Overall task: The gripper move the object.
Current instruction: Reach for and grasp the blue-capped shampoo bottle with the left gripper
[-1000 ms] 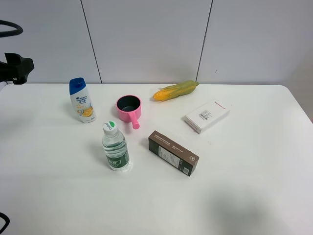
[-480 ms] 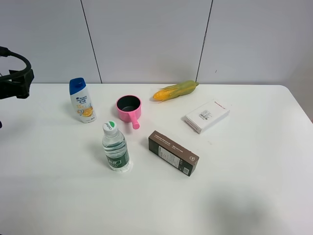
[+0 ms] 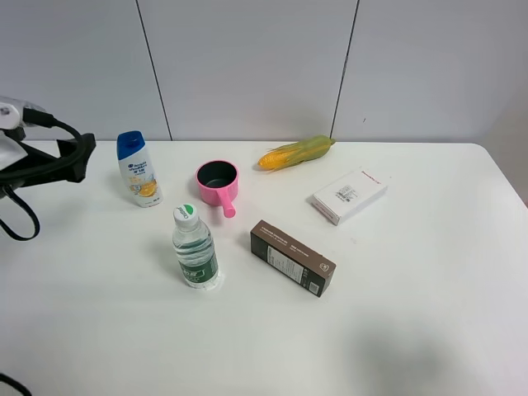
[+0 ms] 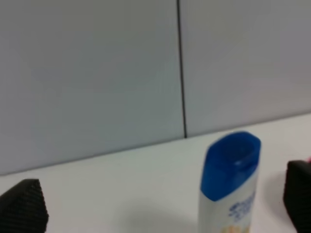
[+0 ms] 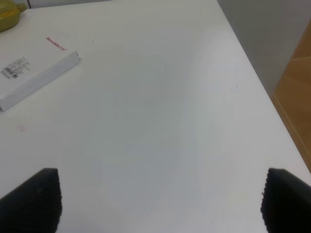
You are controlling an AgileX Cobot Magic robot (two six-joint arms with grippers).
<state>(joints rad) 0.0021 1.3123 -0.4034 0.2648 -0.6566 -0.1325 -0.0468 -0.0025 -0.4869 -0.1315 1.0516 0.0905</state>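
The object, a small white shampoo bottle [image 3: 138,169] with a blue cap and an orange-yellow label, stands upright at the back left of the white table. My left gripper [image 3: 81,157] is just left of it, a little apart, at about cap height. In the left wrist view the bottle's blue cap [image 4: 232,164] shows between the two black fingertips [image 4: 22,209], nearer one side, and the left gripper [image 4: 160,204] is open and empty. My right gripper [image 5: 160,201] is open and empty over bare table; it is out of the exterior view.
A clear green-labelled water bottle [image 3: 195,247], a pink cup with a handle [image 3: 218,181], a corn cob [image 3: 295,152], a white box [image 3: 350,195] [image 5: 34,77] and a brown box [image 3: 293,257] are on the table. The table's right edge [image 5: 272,97] lies near the right gripper.
My left arm has moved right from the left edge toward the shampoo bottle, and its gripper has come further into view. The objects on the table have not moved.
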